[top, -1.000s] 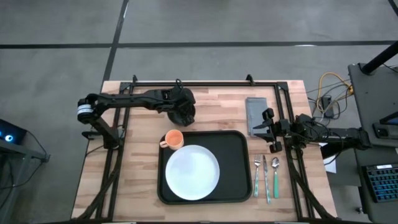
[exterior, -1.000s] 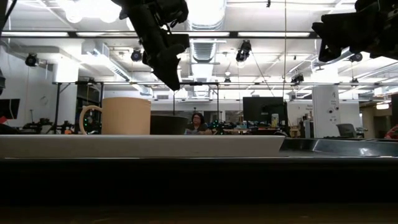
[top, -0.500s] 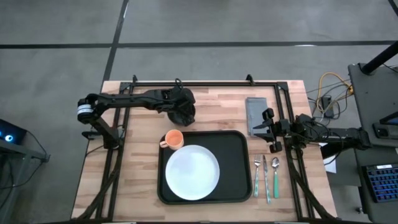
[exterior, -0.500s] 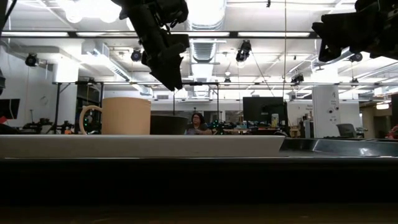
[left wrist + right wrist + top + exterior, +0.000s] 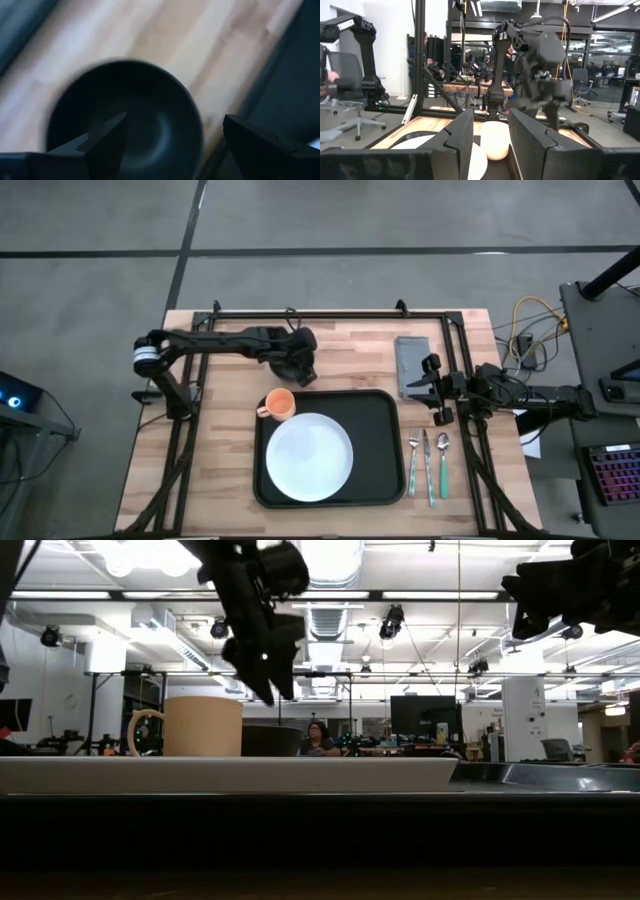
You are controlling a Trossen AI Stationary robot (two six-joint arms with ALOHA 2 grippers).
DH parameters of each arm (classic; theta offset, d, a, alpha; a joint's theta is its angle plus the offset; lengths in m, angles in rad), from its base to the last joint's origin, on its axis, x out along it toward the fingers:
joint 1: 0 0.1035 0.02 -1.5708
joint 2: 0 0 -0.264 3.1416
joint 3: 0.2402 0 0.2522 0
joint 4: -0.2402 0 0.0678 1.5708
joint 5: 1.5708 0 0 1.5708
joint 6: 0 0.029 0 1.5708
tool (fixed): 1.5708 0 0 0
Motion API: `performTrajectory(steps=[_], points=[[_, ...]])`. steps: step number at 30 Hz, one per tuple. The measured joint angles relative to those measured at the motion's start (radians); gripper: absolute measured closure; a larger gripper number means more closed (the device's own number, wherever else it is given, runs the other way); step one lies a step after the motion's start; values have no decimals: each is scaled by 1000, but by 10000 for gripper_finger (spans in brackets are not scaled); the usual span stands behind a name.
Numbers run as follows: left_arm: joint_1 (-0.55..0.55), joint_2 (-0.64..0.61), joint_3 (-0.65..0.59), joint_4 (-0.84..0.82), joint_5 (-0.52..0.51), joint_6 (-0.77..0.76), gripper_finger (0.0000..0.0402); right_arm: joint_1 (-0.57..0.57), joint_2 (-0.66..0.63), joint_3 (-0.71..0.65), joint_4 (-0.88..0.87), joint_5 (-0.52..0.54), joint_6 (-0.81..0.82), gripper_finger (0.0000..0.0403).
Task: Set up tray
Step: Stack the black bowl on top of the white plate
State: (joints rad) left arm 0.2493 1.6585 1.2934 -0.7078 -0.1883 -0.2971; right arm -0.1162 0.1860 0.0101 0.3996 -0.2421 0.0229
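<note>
Left gripper (image 5: 170, 135), jaws wide, hovers over the dark bowl (image 5: 125, 120) at the tray's (image 5: 380, 470) twelve o'clock; grasping it seems next.

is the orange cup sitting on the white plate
No, in the high view the orange cup stands on the tray at its far left corner, just beside the white plate rather than on it.

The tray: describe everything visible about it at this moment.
The tray is large, black and rectangular, with rounded corners and a raised rim, lying flat on the wooden table. A white plate rests inside it, toward its left. An orange mug stands at its far left corner. No gripper touches it.
</note>
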Motion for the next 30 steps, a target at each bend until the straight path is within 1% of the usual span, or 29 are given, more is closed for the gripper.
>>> performTrajectory(steps=[2, 6, 17, 26, 30], points=[[0, 33, 0, -1, 29, 1, 100, 0, 0, 0, 0, 2, 0, 291], [0, 67, 2, -2, 28, 6, 100, 0, 0, 0, 0, 5, 0, 291], [1, 69, -1, 19, 25, -9, 100, 0, 0, 0, 0, 6, 1, 291], [1, 71, -69, 34, 25, -3, 100, 0, 0, 0, 0, 6, -5, 291], [1, 72, -86, 67, 4, -1, 100, 0, 0, 0, 0, 6, -5, 291]])
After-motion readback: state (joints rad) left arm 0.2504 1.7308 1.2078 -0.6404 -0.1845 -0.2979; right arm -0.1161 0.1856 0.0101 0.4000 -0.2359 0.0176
